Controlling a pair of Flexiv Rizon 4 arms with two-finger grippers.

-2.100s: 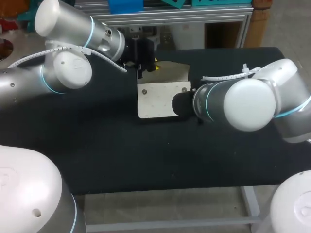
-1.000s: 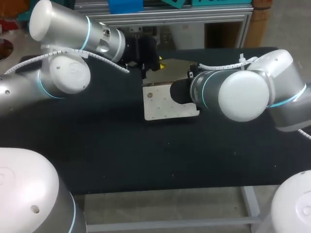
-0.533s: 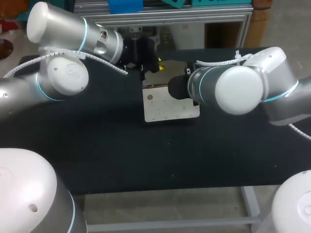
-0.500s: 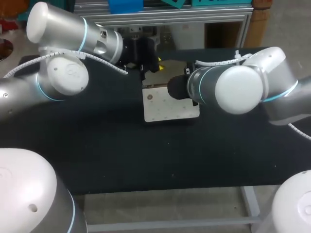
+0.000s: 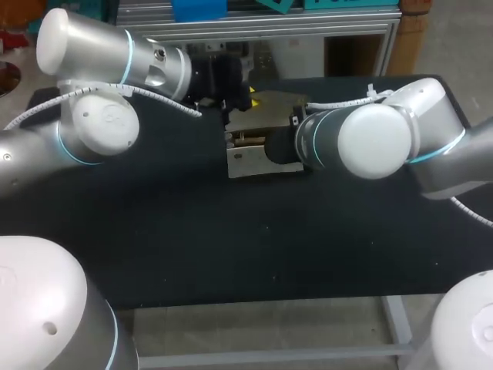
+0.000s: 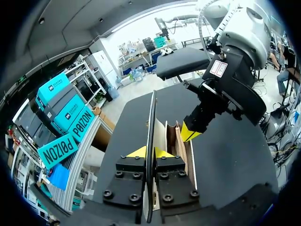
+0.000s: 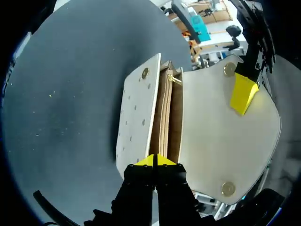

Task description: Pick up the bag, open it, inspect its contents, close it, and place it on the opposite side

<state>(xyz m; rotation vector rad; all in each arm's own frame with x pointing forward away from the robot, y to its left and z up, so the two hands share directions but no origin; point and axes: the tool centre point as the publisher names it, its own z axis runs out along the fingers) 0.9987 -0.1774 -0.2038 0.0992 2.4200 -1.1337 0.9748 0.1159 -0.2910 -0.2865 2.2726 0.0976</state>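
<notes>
Left wrist view: left pincer [image 6: 150,153] clamps the bag [image 6: 171,136] by its flap (right pincer [image 7: 155,160] pinches its wall).

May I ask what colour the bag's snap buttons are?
Gold: the round snap buttons on the cream leather bag, clearest in the right wrist view.

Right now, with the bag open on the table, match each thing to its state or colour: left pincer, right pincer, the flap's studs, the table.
Things:
1. left pincer
2. right pincer
3. studs
4. table

States and colours:
A. black
B. shut on the flap
C. gold
D. shut on the end of the bag's body

Pairs: 1-B; 2-D; 3-C; 4-A
</notes>
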